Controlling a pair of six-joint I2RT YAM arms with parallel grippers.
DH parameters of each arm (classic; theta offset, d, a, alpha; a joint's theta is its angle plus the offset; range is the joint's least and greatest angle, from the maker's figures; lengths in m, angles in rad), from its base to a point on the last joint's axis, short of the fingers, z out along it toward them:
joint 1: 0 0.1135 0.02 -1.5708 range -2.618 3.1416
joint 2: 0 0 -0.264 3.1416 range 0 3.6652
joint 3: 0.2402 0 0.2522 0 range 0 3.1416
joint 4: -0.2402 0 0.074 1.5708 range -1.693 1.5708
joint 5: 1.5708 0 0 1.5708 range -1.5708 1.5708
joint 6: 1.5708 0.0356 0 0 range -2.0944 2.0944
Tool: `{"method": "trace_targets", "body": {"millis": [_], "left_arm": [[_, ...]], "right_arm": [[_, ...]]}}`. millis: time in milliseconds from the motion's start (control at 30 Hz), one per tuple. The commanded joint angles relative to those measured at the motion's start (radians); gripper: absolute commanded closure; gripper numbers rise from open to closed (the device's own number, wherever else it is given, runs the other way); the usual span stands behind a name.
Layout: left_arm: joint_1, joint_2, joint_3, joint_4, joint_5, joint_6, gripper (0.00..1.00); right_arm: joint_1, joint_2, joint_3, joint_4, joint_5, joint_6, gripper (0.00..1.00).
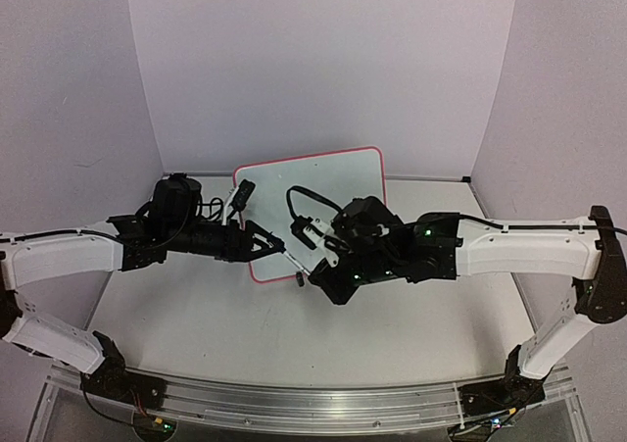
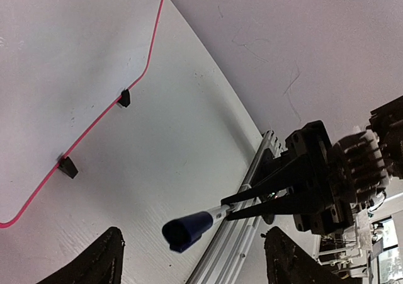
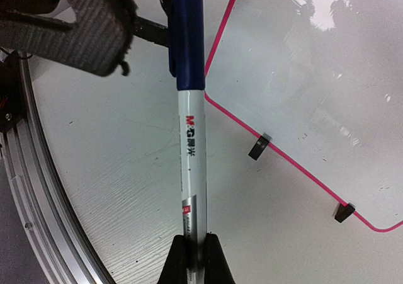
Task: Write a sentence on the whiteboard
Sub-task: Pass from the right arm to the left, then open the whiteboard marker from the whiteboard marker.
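Note:
The whiteboard (image 1: 333, 182), white with a thin red border, leans at the back centre; no blue writing shows on its face. It also shows in the left wrist view (image 2: 63, 57) and the right wrist view (image 3: 315, 89), with two black clip feet (image 3: 257, 148). My right gripper (image 3: 195, 249) is shut on the tail of a white marker (image 3: 191, 139) whose blue cap (image 3: 187, 35) is on. My left gripper (image 2: 195, 265) is open, its fingers spread either side of the cap (image 2: 187, 228) without touching it. In the top view the grippers meet before the board's lower left corner (image 1: 289, 251).
An aluminium rail (image 1: 294, 403) runs along the table's near edge. Purple walls close in the back and both sides. One of the whiteboard's clip feet shows just below the marker.

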Motion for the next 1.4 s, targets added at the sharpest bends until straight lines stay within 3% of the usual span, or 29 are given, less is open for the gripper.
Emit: {"method": "trace_targets", "body": {"millis": [0,267,500,600,667,767,800,833,867,900,1033,1200,1367], "left_arm": [[-0.020,0.044,0.075,0.142,0.054,-0.047,0.30],[-0.054,0.104,0.096,0.175,0.067,-0.074,0.64],[-0.058,0.105,0.095,0.170,0.040,-0.077,0.83],[-0.058,0.108,0.096,0.167,0.029,-0.078,0.99],[-0.058,0.103,0.093,0.164,0.009,-0.081,1.00],[-0.058,0.075,0.076,0.175,-0.045,-0.090,1.00],[-0.058,0.058,0.070,0.185,-0.081,-0.093,1.00],[-0.058,0.047,0.063,0.198,-0.096,-0.099,1.00],[-0.059,0.024,0.058,0.232,-0.129,-0.112,1.00],[-0.059,0.017,0.056,0.240,-0.140,-0.114,1.00],[-0.057,-0.009,0.043,0.364,-0.153,-0.159,1.00],[-0.055,-0.010,0.042,0.453,-0.100,-0.185,1.00],[-0.055,-0.028,0.010,0.561,-0.039,-0.233,1.00]], "right_arm": [[0.009,-0.015,0.012,-0.022,0.026,-0.012,1.00],[0.010,-0.041,-0.017,-0.024,0.066,-0.015,1.00],[0.010,-0.048,-0.031,-0.024,0.093,-0.021,1.00],[0.010,-0.061,-0.040,-0.022,0.121,-0.017,1.00],[0.010,-0.069,-0.045,-0.019,0.156,0.000,1.00],[0.009,-0.110,-0.081,0.018,0.212,0.050,0.68],[0.009,-0.137,-0.110,0.076,0.212,0.078,0.52],[0.007,-0.157,-0.148,0.118,0.210,0.112,0.42],[0.006,-0.208,-0.201,0.223,0.198,0.173,0.22],[0.006,-0.227,-0.224,0.260,0.197,0.185,0.17],[0.000,-0.299,-0.336,0.509,0.173,0.311,0.05],[-0.047,-0.346,-0.441,0.821,0.015,0.403,0.02],[-0.117,-0.344,-0.471,0.971,-0.126,0.502,0.03]]}}
